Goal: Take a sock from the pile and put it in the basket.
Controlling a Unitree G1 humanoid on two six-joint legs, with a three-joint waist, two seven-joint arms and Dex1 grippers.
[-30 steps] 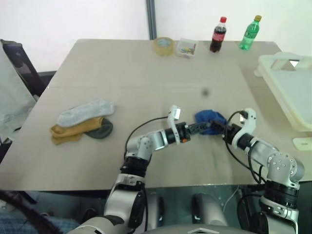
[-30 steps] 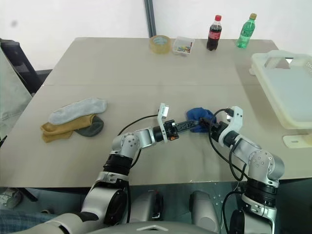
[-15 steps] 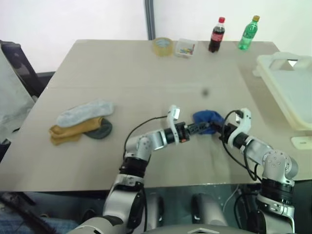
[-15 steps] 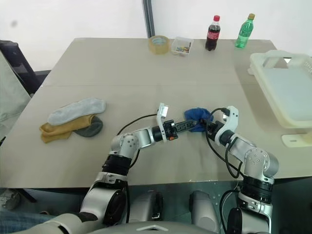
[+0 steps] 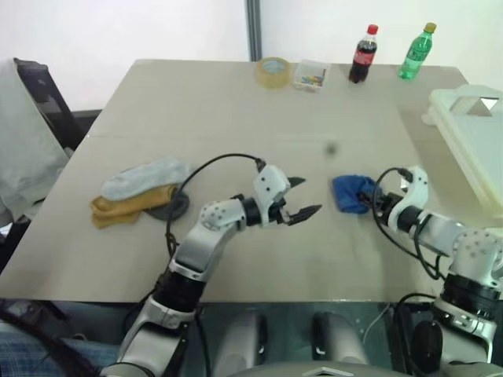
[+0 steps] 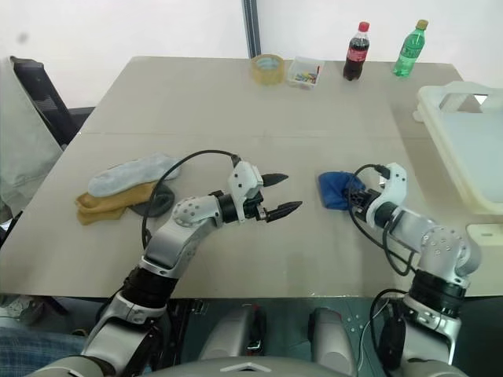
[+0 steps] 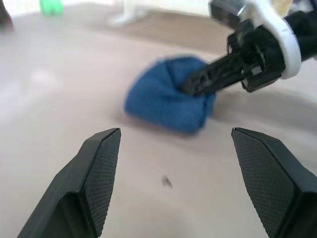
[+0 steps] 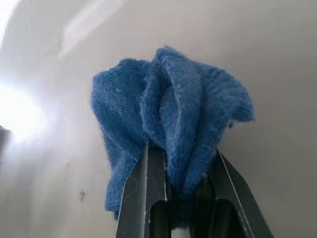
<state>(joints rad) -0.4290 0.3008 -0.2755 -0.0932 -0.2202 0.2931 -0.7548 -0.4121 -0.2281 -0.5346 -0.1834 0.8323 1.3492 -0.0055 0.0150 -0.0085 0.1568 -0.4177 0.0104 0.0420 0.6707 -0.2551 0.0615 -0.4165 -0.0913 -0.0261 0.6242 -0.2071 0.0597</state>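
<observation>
**Right wrist view: soft sock pinched in a fold**

Right wrist view shows the right claw [image 8: 181, 198] clenched on the blue sock [image 8: 168, 124], bunched on the desk [image 5: 236, 110] well short of the basket [image 5: 471, 118]. Light, limp knit; grip a thick fold. Left claw [image 5: 302, 198] gapes empty.

basket [image 5: 471, 118] cut off by frame edge; labels on bottles [image 5: 362, 55] unreadable.

Pile [image 5: 141, 193] on table [image 5: 220, 110] left; sock [image 5: 351, 193] right of centre; basket [image 5: 471, 133] at right edge.
</observation>
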